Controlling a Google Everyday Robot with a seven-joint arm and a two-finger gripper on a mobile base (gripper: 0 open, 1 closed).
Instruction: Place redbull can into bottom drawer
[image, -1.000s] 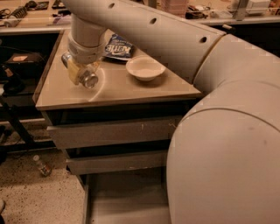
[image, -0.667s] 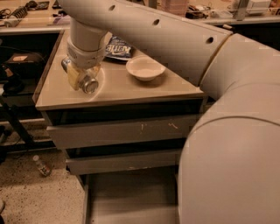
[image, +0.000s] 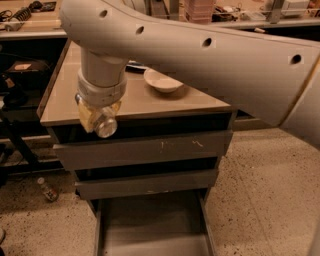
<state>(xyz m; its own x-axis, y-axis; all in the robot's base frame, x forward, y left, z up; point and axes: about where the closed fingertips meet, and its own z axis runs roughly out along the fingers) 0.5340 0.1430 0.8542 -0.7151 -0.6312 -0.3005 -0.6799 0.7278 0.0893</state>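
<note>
While clamped in end effector (image: 96, 119) at tabletop (image: 150, 102) edge, redbull can (image: 106, 128) end-on.

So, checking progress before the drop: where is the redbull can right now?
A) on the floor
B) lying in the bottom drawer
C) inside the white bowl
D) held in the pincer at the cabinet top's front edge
D: the redbull can is clamped in the pincer at the cabinet top's front edge, well above the open bottom drawer.

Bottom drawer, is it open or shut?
Open: the bottom drawer is pulled out, its grey floor showing. The gripper, at the front edge of the cabinet, holds the redbull can.
</note>
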